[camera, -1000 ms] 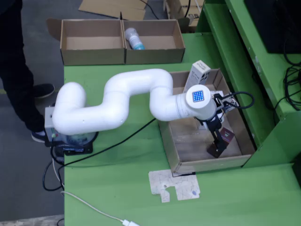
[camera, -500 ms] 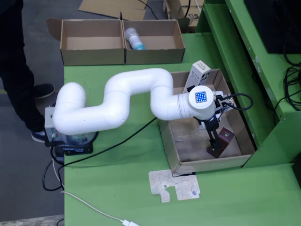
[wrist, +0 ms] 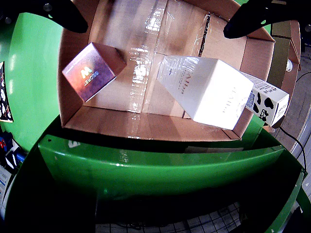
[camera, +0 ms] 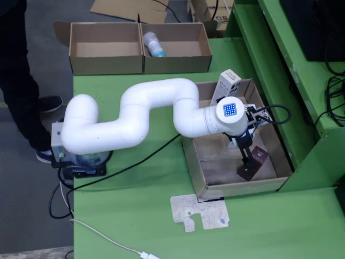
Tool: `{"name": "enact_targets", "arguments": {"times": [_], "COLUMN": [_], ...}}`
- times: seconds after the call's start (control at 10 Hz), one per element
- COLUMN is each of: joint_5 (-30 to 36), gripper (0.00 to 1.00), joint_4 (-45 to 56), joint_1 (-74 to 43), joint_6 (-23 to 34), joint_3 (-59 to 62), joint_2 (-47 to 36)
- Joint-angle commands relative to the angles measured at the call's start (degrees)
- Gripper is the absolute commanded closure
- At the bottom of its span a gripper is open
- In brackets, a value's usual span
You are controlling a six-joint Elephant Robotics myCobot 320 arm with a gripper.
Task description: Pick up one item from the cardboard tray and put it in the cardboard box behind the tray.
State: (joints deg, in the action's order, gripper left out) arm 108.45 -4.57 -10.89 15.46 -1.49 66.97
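**Q:** Where does the gripper stand relative to the item it is nearest?

**A:** In the fixed view, the gripper (camera: 248,163) hangs inside the cardboard tray (camera: 190,156), pointing toward 6 o'clock. The small maroon box (camera: 260,157) lies just beside it at about 2 o'clock, near the tray's 3 o'clock wall. Whether they touch cannot be told from this view. In the gripper-mounted view the two dark fingertips (wrist: 64,13) sit at the upper corners, spread wide with nothing between them: the jaws stand open. The maroon box (wrist: 93,71) appears below the fingertip at 10 o'clock, standing upright on its end rather than lying flat.

**Q:** What else shares the tray, and how is it oriented?

**A:** A tall white carton (wrist: 206,90) lies with its long axis running from 10 toward 4 o'clock in the gripper-mounted view, a cow-patterned carton (wrist: 266,101) just behind it at 3 o'clock. In the fixed view a white carton (camera: 226,85) leans at the tray's 12 o'clock wall.

**Q:** What room is there for the coming move?

**A:** Judged from these views, the maroon box is the nearer target; the close tray wall limits sideways approach. The cardboard box (camera: 140,47), at 11 o'clock from the tray, is well apart, and a bottle (camera: 153,44) already occupies its right compartment.
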Motion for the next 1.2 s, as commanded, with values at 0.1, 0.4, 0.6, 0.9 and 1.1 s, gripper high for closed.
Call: {"name": "enact_targets", "arguments": {"times": [0.1, 0.4, 0.6, 0.9, 1.1], "joint_5": [-0.57, -1.15, -1.15, -1.83, -2.66], "gripper": [0.0, 0.0, 0.0, 0.0, 0.0], "joint_4": [-3.55, -4.52, -4.52, -5.45, -6.82], "joint_1": [0.53, 0.03, 0.03, -0.49, -0.46], "joint_6": [-1.09, -0.87, -0.87, -0.44, -0.68], "joint_3": [1.49, 1.49, 1.49, 1.49, 1.49], "joint_2": [-0.52, 0.18, 0.18, 1.16, 1.82]}}
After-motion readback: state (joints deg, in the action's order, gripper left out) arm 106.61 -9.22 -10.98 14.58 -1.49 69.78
